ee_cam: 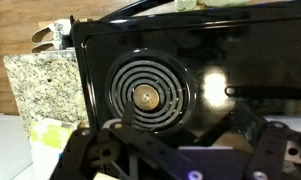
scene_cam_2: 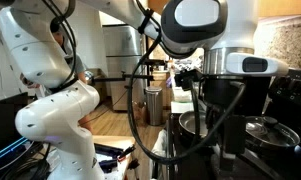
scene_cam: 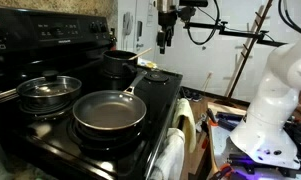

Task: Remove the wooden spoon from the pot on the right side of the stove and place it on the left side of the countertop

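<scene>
Hanging above the stove [scene_cam: 162,100], at 2 o'clock from the pot [scene_cam: 120,66]: gripper [scene_cam: 163,44], fully open. Standing in the pot: wooden spoon [scene_cam: 140,54], pale handle slanting toward 2 o'clock. At 6 o'clock of the pot: frying pan [scene_cam: 110,112]; at 8 o'clock: lidded steel pot [scene_cam: 48,92].

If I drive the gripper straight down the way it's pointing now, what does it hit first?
Probably the stove top, by the bare burner ring; the wrist view shows nothing between. The gripper hangs high, so depth is uncertain.
</scene>
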Robot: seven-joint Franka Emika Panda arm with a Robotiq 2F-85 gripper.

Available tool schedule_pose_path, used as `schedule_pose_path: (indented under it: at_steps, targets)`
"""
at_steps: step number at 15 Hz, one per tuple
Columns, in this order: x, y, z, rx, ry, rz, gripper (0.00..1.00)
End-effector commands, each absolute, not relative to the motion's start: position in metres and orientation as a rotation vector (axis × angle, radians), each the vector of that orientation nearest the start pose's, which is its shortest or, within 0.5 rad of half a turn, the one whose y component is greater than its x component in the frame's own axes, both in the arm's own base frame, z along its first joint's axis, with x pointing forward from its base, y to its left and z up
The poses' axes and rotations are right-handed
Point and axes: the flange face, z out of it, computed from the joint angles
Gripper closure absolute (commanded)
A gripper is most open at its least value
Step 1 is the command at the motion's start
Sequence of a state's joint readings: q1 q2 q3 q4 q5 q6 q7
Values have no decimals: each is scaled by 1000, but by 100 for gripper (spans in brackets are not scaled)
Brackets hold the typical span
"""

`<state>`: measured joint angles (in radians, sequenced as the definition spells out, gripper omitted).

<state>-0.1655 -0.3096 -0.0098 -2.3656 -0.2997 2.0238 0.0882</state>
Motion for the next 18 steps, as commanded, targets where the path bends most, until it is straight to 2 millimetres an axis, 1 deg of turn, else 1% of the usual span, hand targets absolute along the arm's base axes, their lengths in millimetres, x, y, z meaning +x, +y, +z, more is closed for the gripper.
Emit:
schedule_pose_path:
  at_steps: [1, 6, 7, 9, 11, 13, 15, 17, 18]
  targets:
    - [436, -95, 446, -3396, 216, 75, 0]
    - [436, -95, 446, -3396, 216, 75, 0]
    - [440, -96, 445, -3374, 244, 22, 0]
    - [453, -104, 443, -3292, 328, -168, 0]
    - [467, -118, 445, -3245, 290, -375, 0]
    - [479, -134, 446, -3232, 234, -486, 0]
    - [485, -149, 445, -3231, 130, -509, 0]
    - [491, -165, 449, -3236, 9, -455, 0]
    - [497, -174, 455, -3251, -50, -426, 0]
